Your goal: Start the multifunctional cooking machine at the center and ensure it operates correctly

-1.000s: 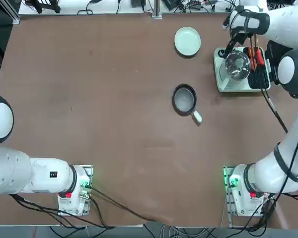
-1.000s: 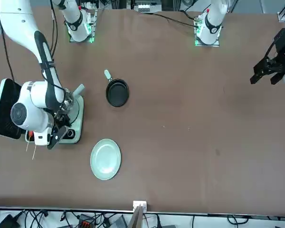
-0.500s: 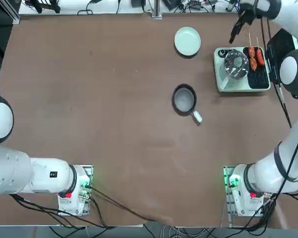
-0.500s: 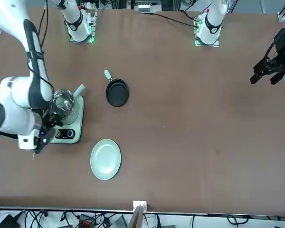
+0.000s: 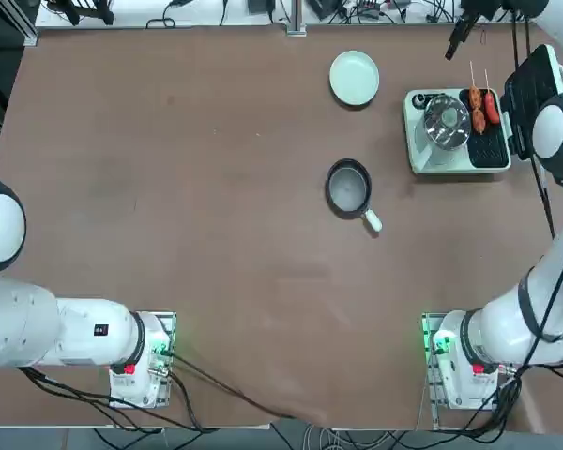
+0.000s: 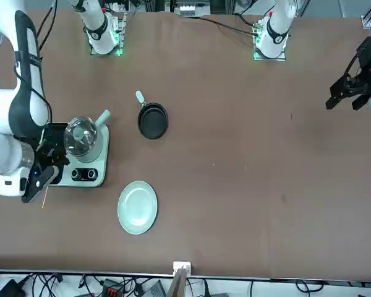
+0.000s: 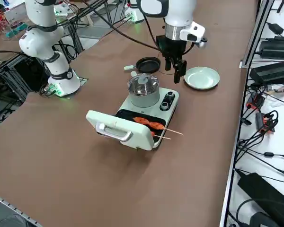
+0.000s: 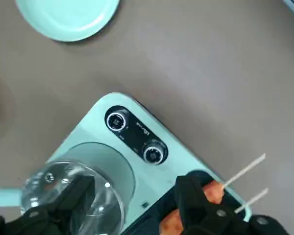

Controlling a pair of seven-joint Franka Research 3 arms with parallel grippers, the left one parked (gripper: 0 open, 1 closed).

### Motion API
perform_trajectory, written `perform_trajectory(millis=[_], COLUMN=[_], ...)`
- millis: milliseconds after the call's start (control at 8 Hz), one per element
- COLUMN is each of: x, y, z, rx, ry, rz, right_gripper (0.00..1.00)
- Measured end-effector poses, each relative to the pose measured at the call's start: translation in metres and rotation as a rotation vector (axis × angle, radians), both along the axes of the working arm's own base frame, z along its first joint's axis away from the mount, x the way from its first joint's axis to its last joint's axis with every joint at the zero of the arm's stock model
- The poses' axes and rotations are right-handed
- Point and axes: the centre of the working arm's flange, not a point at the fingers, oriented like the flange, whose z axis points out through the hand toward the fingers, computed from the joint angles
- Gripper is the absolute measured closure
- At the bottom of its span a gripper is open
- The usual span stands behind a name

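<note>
Brown table (image 5: 169,187) from edge to edge, cables trailing off past its far side.

Nearest the robot, about mid-table, sits a small black frying pan with a pale handle (image 5: 348,187), clear of the action.

Further out, close to the far right corner rather than the centre, is the task's thing: a pale green multifunctional cooking machine (image 5: 457,131). Its pale green pot under a glass lid (image 5: 448,120) occupies one half. On the dark grill half lie orange-red skewered sausages (image 5: 481,105), with the hinged grill cover (image 5: 530,89) folded back, presumably to keep the food exposed.

Two round control knobs (image 8: 116,121) line the machine's far edge, facing away from the robot. That probably explains why the right tool (image 7: 177,71) hangs above that edge, fingers pointing down.

The tool's fingers are spread apart, holding nothing and touching nothing.

No light or display shows whether the machine is running. So this could be a hover ahead of working a knob, or one above a knob already set.

By the far edge rests a round mint-green plate (image 5: 354,77), bare.
</note>
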Motion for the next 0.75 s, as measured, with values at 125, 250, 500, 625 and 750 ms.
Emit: perform_trajectory(millis=[125,250,500,625,750], x=[-0.001,-0.004,-0.019,-0.026,-0.033], y=[0.001,0.004,0.021,0.027,0.029], z=[0.017,0.041,0.087,0.104,0.117], rx=[-0.008,-0.013,-0.015,-0.017,-0.016], ry=[-0.01,-0.035,-0.062,-0.068,-0.075], rz=[-0.107,-0.214,-0.409,-0.501,-0.573], right_gripper=[0.0,0.0,0.0,0.0,0.0])
